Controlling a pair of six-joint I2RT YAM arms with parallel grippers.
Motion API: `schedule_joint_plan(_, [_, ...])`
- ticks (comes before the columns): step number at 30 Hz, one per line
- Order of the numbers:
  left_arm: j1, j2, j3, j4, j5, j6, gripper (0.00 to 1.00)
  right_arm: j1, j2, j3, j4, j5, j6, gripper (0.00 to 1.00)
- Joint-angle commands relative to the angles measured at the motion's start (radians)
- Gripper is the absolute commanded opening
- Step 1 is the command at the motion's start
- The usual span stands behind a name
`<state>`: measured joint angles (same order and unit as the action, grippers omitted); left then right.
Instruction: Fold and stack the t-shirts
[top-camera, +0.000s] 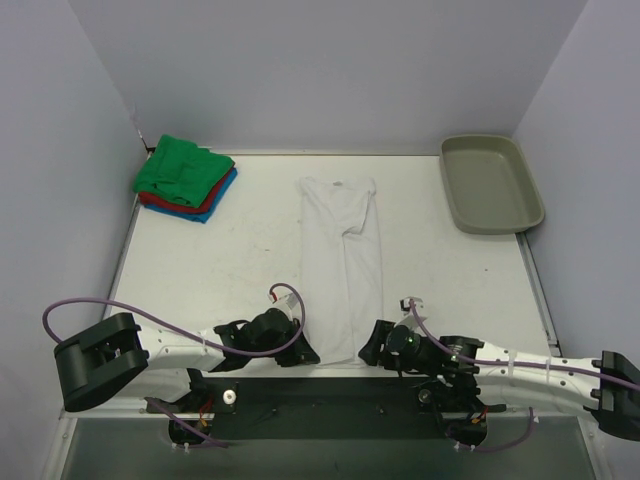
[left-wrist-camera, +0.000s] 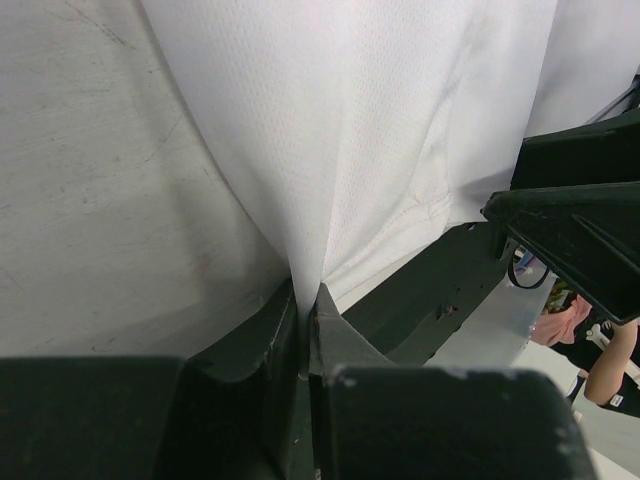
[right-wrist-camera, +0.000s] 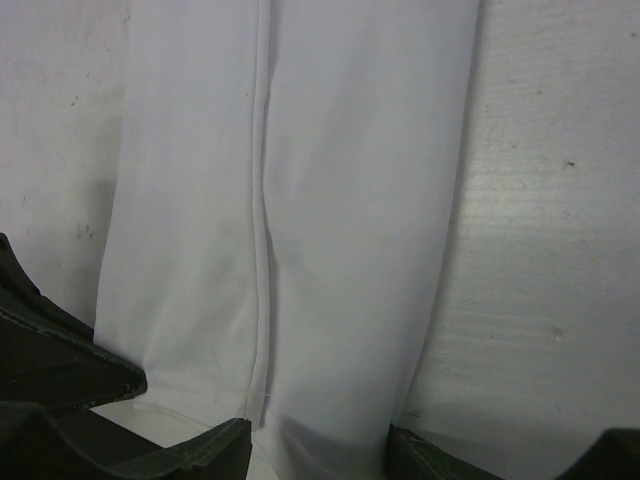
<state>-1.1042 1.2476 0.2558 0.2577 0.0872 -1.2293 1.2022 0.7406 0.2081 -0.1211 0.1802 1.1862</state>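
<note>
White tee (top-camera: 342, 262) between shirt stack (top-camera: 185, 178), tray (top-camera: 492, 183)

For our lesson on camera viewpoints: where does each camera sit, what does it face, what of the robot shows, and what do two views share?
Top external: above and behind the bases, looking down on the table and white t-shirt; left arm and right arm show.
Left wrist: low at the near hem, facing across it; left gripper shut on the cloth.
Right wrist: low, facing along the shirt; right gripper open over the hem.
Shared: both wrists see that hem.
</note>
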Motion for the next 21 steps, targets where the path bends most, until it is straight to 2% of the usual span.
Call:
schedule_joint_plan(1, [0.006,0.018,-0.026,-0.109,-0.027,0.033,0.14,0.014,-0.013,-0.026,-0.068,0.042,0.044,0.49])
schedule_joint_plan(6, [0.006,0.015,-0.029,-0.109,-0.029,0.031,0.14,0.019,-0.036,-0.033,-0.094,0.057,0.059,0.31])
schedule_joint_plan(11, [0.007,0.007,-0.03,-0.117,-0.03,0.031,0.14,0.026,-0.049,-0.044,-0.109,0.065,0.075,0.24])
schedule_joint_plan(17, [0.009,0.001,-0.03,-0.115,-0.033,0.031,0.14,0.027,-0.026,-0.035,-0.11,0.079,0.061,0.0])
schedule_joint_plan(21, [0.007,-0.008,-0.009,-0.132,-0.033,0.044,0.14,0.026,0.011,0.019,-0.132,0.091,0.026,0.0])
